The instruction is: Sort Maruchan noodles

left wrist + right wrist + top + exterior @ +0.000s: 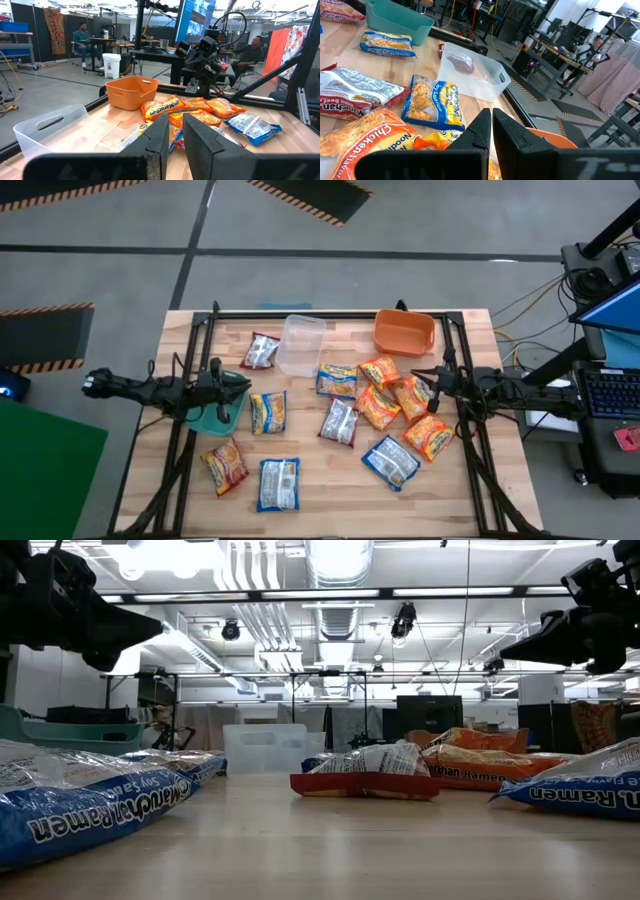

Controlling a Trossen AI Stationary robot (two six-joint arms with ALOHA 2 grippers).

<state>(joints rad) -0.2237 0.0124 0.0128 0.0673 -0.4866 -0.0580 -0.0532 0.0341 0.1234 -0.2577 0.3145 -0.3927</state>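
Maruchan noodles (352, 415) lie loose, mostly right of the clear bin (300, 344). Left gripper (243, 384) hangs over the teal bin (215, 418), right gripper (420, 374) below the orange bin (404, 330); both look nearly closed, empty. Best grab one separate packet flat. Only the right wrist view shows something reddish through the clear bin, probably a packet

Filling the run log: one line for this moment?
noodle packets loose on table | bins empty | left pincer shut over teal bin | right pincer shut, idle
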